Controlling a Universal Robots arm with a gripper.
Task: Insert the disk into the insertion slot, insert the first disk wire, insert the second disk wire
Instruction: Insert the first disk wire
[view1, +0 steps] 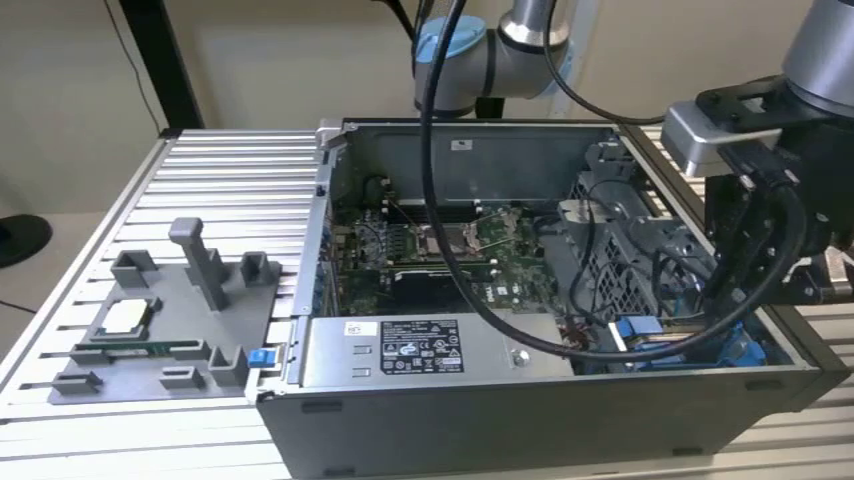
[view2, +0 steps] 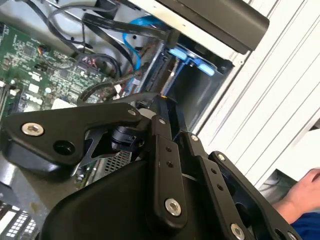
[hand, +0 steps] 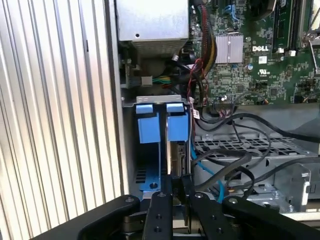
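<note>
Closest in, both wrist views show the claw (hand: 177, 179) (view2: 166, 100) closed up, its black fingers (hand: 165, 200) drawn nearly together with just a sliver of gap, and honestly I can't tell if it's pinching anything or just touching. The tips sit right at the near end of the disk (hand: 177, 152), which stands on edge down in the insertion slot (hand: 145, 165), with its blue carrier tab (hand: 177, 127) at the far end. A second blue tab (hand: 147, 124) sits just beside that one in the same bay. Next to the slot is the perforated metal cage (hand: 250, 145), with a tangle of black cables (hand: 235, 165) and a light blue cable (hand: 210, 175) draped over it. Past that are the green motherboard (hand: 250, 65) and the grey power supply box (hand: 152, 20). In the exterior view the arm (view1: 814, 60) reaches down into the open PC case (view1: 534, 420) on the exterior view's right, and a grey fixture tray (view1: 147, 340) sits on the slatted worktop (view1: 227, 180) well apart on the exterior view's left. A person's hand (view2: 305, 185) is out at the worktop's edge in the second wrist view
</note>
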